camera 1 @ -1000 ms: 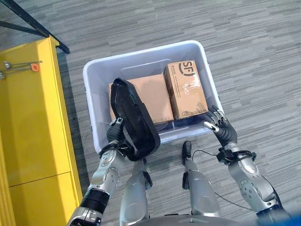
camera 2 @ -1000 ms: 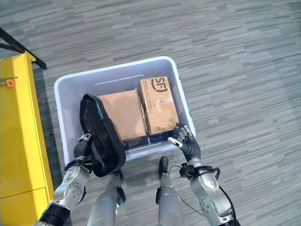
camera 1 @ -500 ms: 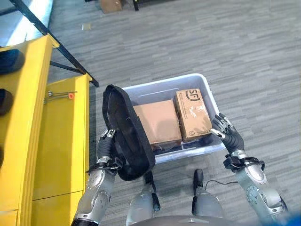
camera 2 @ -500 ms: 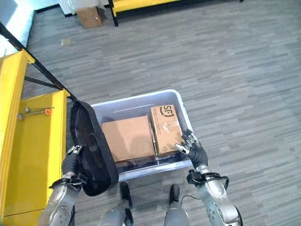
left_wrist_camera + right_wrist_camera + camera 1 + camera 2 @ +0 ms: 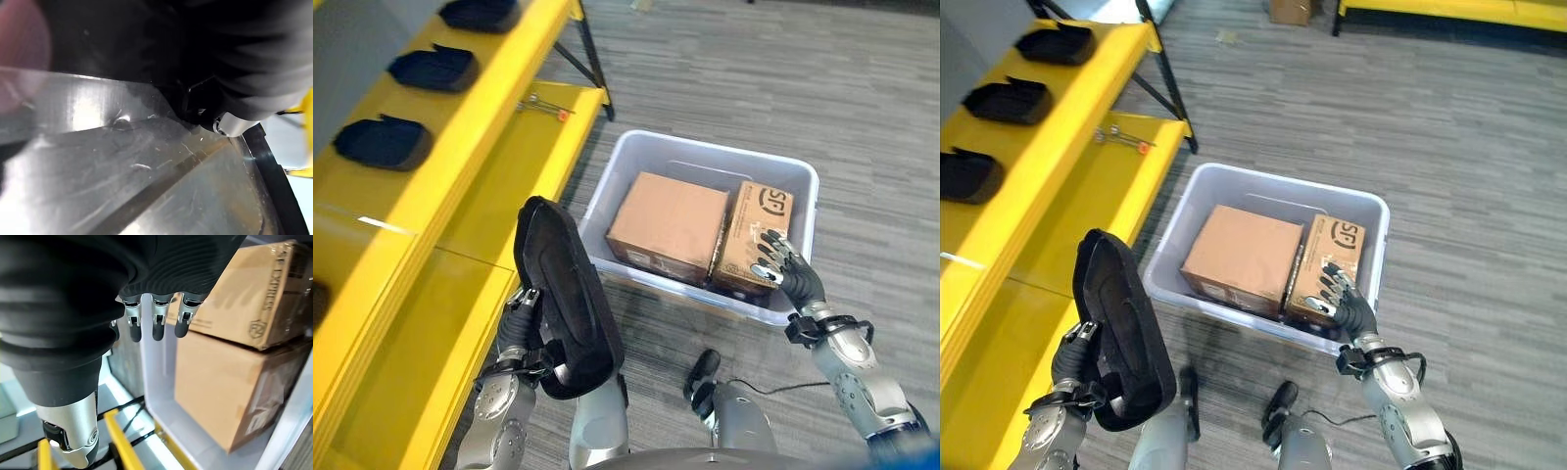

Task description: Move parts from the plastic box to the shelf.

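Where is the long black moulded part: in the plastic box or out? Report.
Out. The long black moulded part is held upright in the left hand, beside the white plastic box.

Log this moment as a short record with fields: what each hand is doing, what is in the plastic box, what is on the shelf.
left hand: curled round a black part, held up beside the yellow shelf
right hand: fingers relaxed, holding nothing, over the near rim of the plastic box
box contents: large plain carton; narrower printed carton beside it
shelf: three black parts in a row on the upper level
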